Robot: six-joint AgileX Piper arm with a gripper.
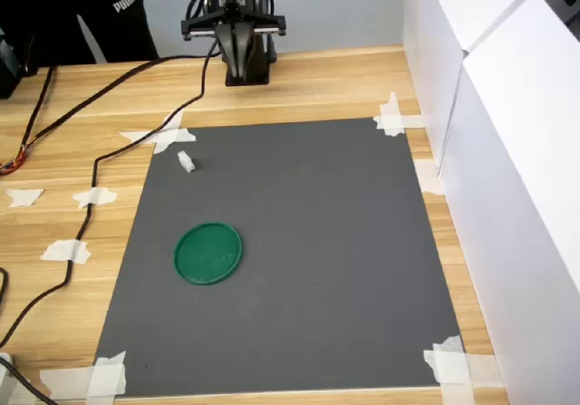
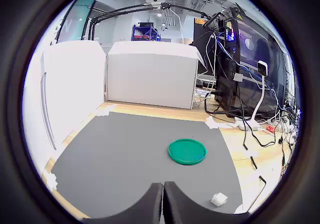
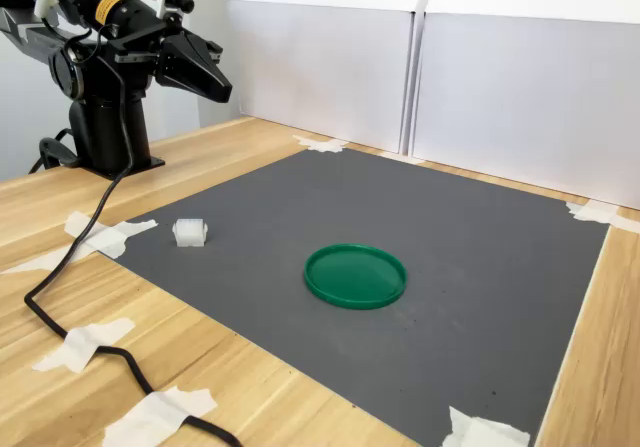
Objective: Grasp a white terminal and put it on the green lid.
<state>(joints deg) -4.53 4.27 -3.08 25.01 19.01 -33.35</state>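
Note:
The white terminal (image 1: 186,161) is a tiny white block lying on the grey mat near the mat's far corner on the first exterior view's left; it also shows in the second exterior view (image 3: 189,232) and the wrist view (image 2: 218,199). The green lid (image 1: 208,253) lies flat on the mat, apart from the terminal and nearer the camera in the first exterior view (image 3: 356,275) (image 2: 187,151). My gripper (image 3: 222,85) hangs shut and empty, raised above the table beside the arm's base, well short of the terminal. Its two fingers meet in the wrist view (image 2: 163,204).
The grey mat (image 1: 344,242) is taped at its corners to a wooden table. White foam boards (image 1: 507,151) wall the first exterior view's right side. A black cable (image 1: 100,160) runs over the table left of the mat. The arm's base (image 1: 246,61) stands behind the mat.

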